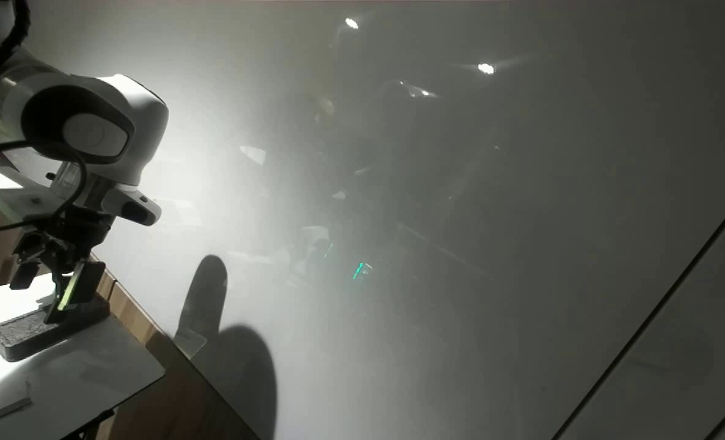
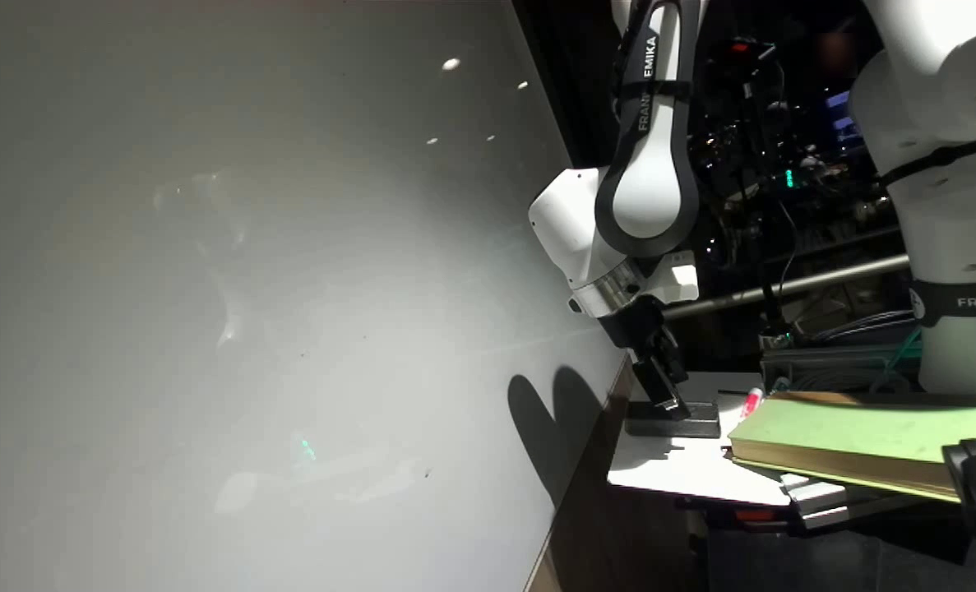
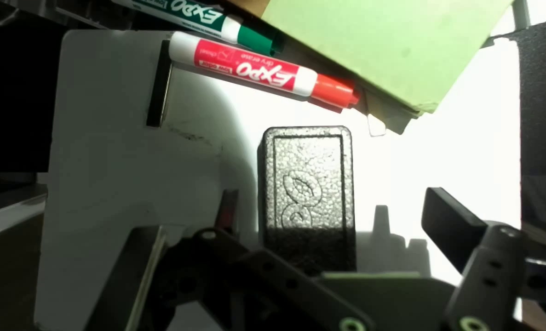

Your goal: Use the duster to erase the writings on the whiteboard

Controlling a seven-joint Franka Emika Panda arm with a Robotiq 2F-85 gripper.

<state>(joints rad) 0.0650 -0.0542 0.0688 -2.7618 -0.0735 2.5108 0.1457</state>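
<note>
The duster (image 3: pixel 307 161), a dark grey oblong block, lies flat on the small white tabletop; both exterior views show it too (image 1: pixel 23 335) (image 2: pixel 652 423). My gripper (image 3: pixel 339 216) is open, with its fingers apart on either side of the duster's near end. A gap shows between the duster and the right finger in the wrist view. The gripper (image 1: pixel 49 296) is low at the duster in both exterior views (image 2: pixel 670 385). The large pale whiteboard (image 1: pixel 460 293) stands beside the tabletop, also in an exterior view (image 2: pixel 249 345). The writings cannot be made out; only green glints and tiny specks show.
A red marker (image 3: pixel 254 66) and a green marker (image 3: pixel 199 20) lie beyond the duster. A light green book (image 3: pixel 374 41) overhangs the white tabletop (image 3: pixel 102 161). A dark strip (image 3: pixel 160 87) lies left of the red marker. A wooden edge (image 1: pixel 154 348) runs between tabletop and whiteboard.
</note>
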